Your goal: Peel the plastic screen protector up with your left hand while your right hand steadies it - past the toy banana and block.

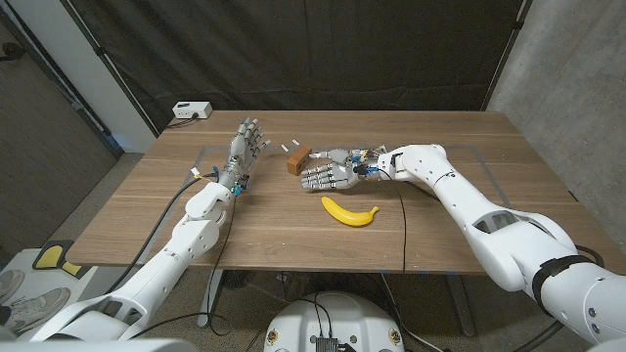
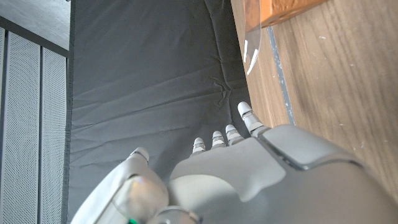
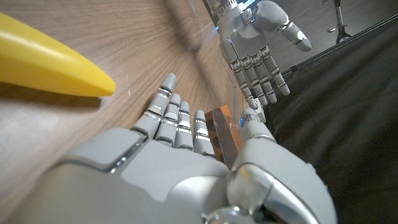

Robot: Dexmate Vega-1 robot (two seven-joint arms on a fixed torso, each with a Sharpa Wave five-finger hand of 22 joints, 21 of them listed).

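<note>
Screen protector (image 2: 251, 53): clear curved film edge beside the wooden block (image 2: 283, 9) in the left wrist view; its long axis cannot be told.
Left robot hand (image 1: 245, 149): fingers spread, holding nothing.
Right robot hand (image 1: 328, 174): fingers extended above the tabletop (image 1: 460, 235), touching the block.
Toy banana (image 1: 350, 212): lies crosswise, near the right robot hand.

The toy banana (image 1: 350, 212) is bright yellow and lies flat on the wooden table, curved like a smile with both tips pointing up toward the far side. The block (image 1: 298, 159) is a small brown wooden piece sitting a bit further back and to the left of the banana, well apart from it. The plastic screen protector (image 2: 252, 53) is clear and hard to make out; the left wrist view catches its curved see-through edge just beside the block.
</note>
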